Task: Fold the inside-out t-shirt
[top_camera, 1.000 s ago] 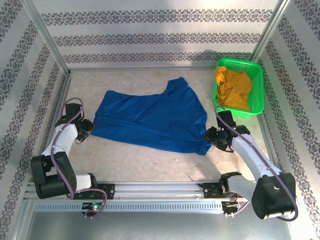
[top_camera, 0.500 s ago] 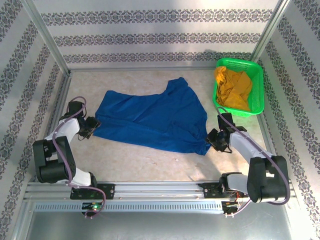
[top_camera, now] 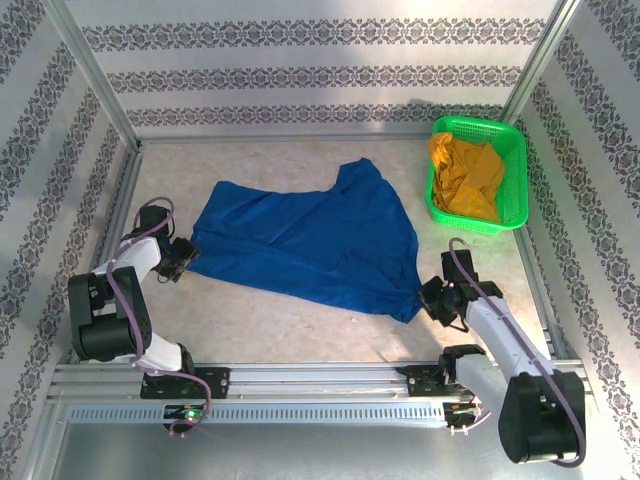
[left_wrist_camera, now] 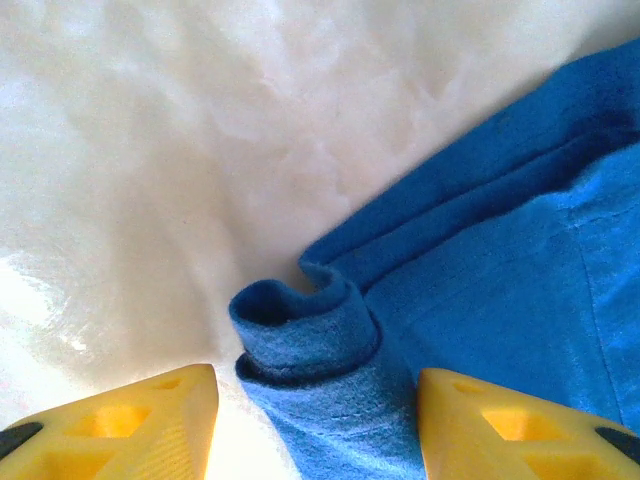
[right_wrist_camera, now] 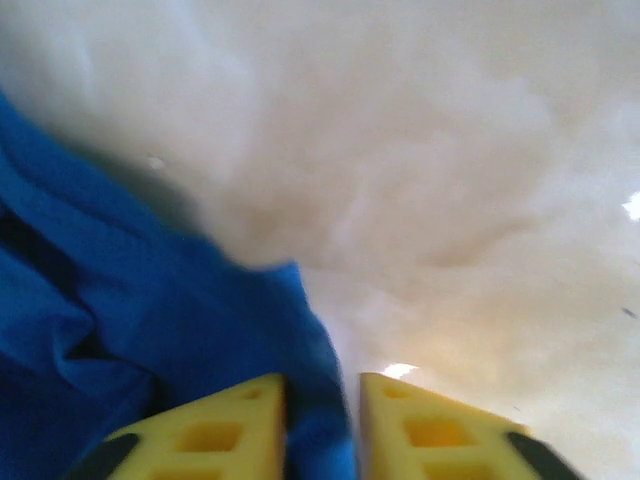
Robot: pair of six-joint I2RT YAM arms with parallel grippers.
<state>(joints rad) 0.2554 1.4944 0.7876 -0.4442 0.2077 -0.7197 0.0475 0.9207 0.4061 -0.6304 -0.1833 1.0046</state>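
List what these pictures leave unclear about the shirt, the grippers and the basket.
- Left wrist view: the shirt's rolled corner runs off the bottom edge between the left gripper's fingers, so contact is unclear.
- Right wrist view: blur smears the cloth pinched in the right gripper.
- Top view: the yellow cloth lies crumpled in the basket; what garment it is cannot be told.

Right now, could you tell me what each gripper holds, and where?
The right gripper pinches the t-shirt by its near right corner; left gripper, open, straddles the left corner.
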